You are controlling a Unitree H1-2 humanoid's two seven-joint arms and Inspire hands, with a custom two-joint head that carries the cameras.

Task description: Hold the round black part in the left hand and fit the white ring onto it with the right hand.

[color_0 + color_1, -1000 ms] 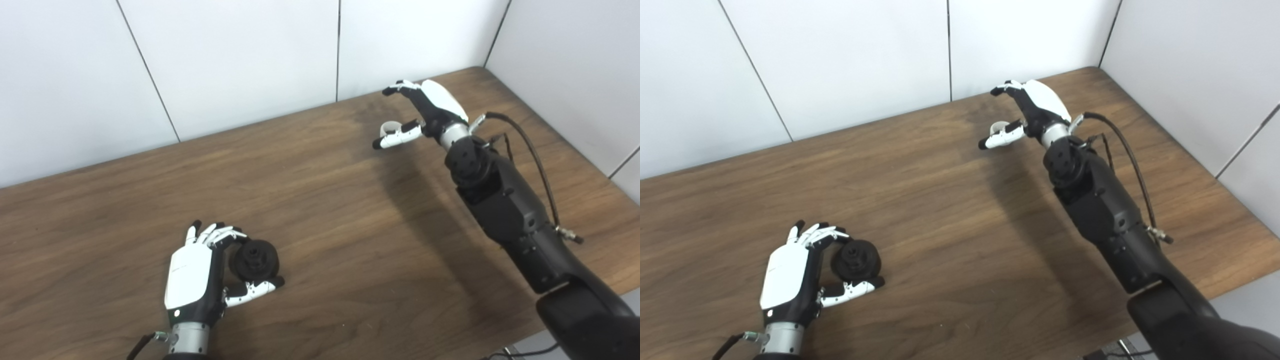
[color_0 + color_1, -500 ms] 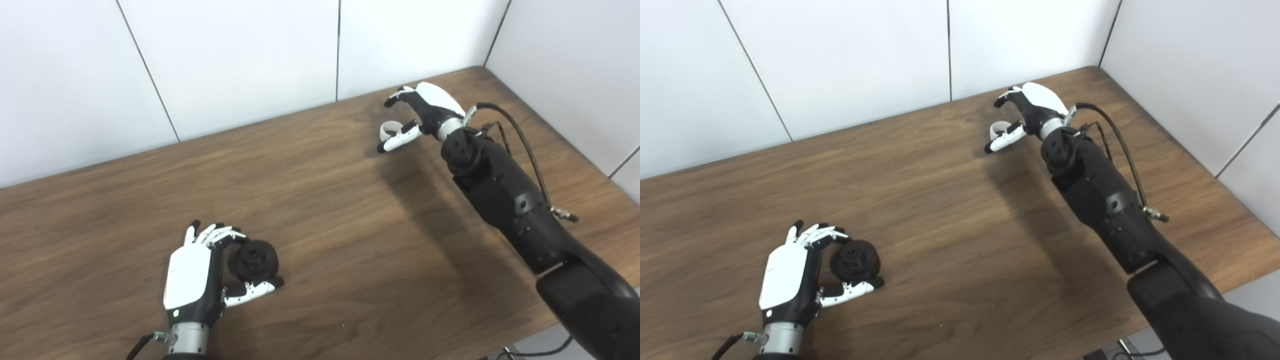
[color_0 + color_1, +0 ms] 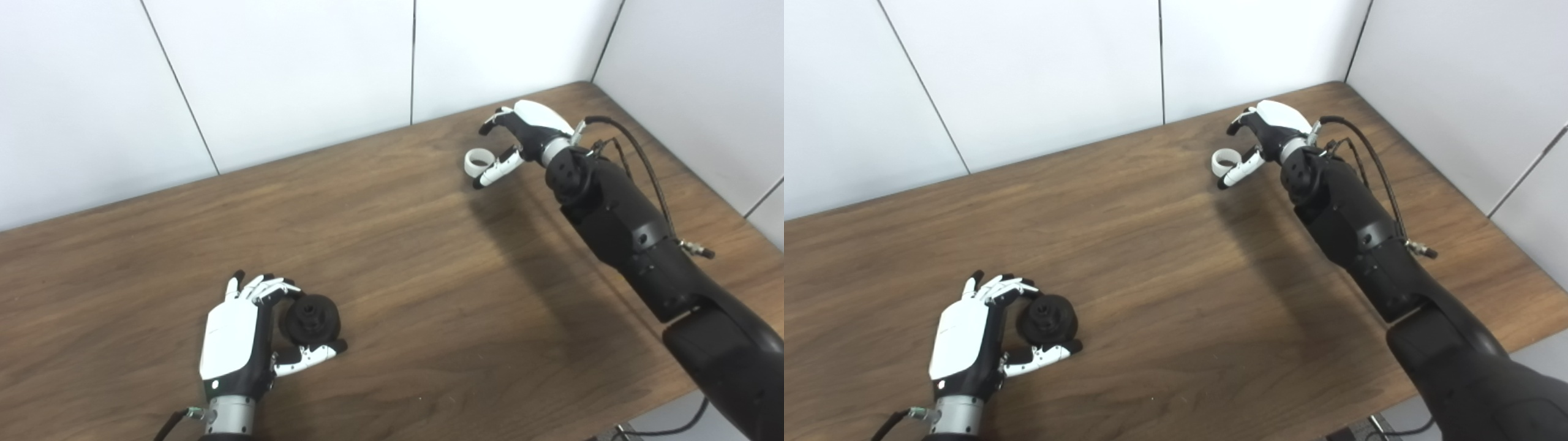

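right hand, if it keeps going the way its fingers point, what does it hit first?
Probably the white ring, lying just ahead between the right hand's thumb and fingers; past it, bare table. Depth is uncertain.

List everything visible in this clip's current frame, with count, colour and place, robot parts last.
black part: one, black, round, near left of the table, between the left hand's fingers and thumb.
ring: one, white, far right of the table, beside the right hand's thumb.
table: one, brown wood, fills the lower view.
wall panels: white, behind and to the right.
left hand: one, white and black, shut on the black part.
right hand: one, white and black, open, at the ring.
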